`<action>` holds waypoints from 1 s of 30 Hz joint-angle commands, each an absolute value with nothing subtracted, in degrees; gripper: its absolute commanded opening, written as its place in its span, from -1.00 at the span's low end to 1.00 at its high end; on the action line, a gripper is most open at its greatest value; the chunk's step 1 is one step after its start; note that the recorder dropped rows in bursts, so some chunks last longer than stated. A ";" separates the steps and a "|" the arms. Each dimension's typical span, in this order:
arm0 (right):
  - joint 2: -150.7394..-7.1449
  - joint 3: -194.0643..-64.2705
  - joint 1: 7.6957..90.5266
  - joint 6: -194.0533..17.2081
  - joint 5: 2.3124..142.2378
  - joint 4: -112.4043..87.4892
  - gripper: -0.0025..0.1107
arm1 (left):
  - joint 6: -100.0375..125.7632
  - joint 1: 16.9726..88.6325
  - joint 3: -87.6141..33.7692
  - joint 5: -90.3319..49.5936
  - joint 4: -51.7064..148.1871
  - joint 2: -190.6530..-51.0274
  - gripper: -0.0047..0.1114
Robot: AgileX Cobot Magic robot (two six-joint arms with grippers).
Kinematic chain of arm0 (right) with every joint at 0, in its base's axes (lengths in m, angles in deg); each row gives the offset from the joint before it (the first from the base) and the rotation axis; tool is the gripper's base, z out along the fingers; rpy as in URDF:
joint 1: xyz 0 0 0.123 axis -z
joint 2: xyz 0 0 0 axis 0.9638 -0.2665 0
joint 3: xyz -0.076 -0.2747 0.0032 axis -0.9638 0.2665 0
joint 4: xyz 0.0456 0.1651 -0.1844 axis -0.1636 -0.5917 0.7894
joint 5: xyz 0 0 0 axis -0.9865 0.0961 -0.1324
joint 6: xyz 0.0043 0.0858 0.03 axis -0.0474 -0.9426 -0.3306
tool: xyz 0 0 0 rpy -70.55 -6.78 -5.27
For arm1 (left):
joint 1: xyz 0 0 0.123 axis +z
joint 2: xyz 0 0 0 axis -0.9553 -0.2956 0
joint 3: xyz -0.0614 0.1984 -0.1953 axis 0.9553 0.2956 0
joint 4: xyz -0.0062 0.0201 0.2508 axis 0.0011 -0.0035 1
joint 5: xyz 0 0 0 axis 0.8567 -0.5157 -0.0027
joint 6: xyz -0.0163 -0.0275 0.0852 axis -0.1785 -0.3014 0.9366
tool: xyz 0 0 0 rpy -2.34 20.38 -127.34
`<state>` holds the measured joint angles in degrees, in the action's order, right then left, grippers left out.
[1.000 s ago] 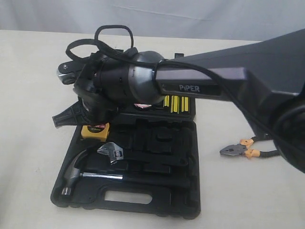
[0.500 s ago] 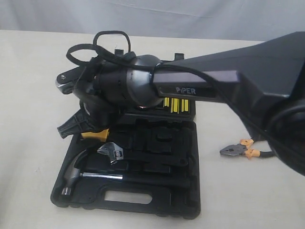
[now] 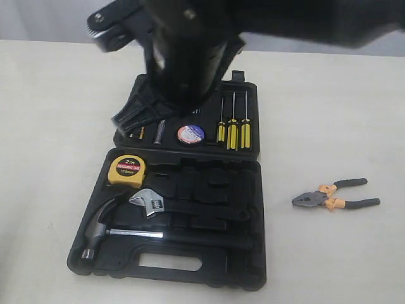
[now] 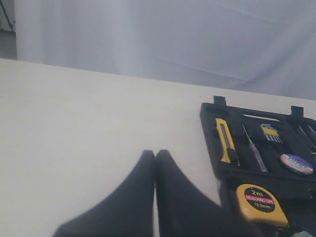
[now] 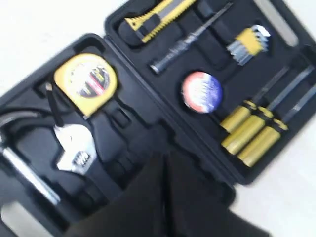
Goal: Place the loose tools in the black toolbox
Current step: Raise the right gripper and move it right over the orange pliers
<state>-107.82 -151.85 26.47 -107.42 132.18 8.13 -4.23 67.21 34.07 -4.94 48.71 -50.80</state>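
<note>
Your right gripper has lifted clear of the toolbox, fingers together and empty, leaving the tape measure seated inside. Only the pliers lie outside, off to its right

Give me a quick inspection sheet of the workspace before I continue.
Surface: pale table, no spills seen.
Job's things: tape measure, tape roll and utility knife sit in the open black toolbox; pliers lie on the table outside it.
Clutter: screwdrivers, hammer and wrench in their slots.
Grippers: left gripper shut, empty, over the table; right gripper shut, empty, above the toolbox.
Cables: nothing seen.
Surroundings: pale curtain behind the table.
</note>
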 commanded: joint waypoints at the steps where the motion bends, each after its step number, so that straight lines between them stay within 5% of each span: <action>1: -97.79 -147.37 30.01 -103.94 137.03 8.70 -0.96 | -4.21 66.88 33.77 -4.76 48.24 -51.03 -0.92; 10: -81.84 -136.42 39.22 -73.88 139.74 4.24 -0.96 | -4.21 66.88 33.77 -4.76 48.24 -51.03 -0.92; 21: -81.93 -126.67 41.79 -54.87 139.77 10.48 -0.96 | -4.21 66.88 33.77 -4.76 48.24 -51.03 -0.92; 30: -82.18 -115.12 44.88 -46.12 124.68 9.88 -0.96 | -4.21 66.88 33.77 -4.76 48.24 -51.03 -0.92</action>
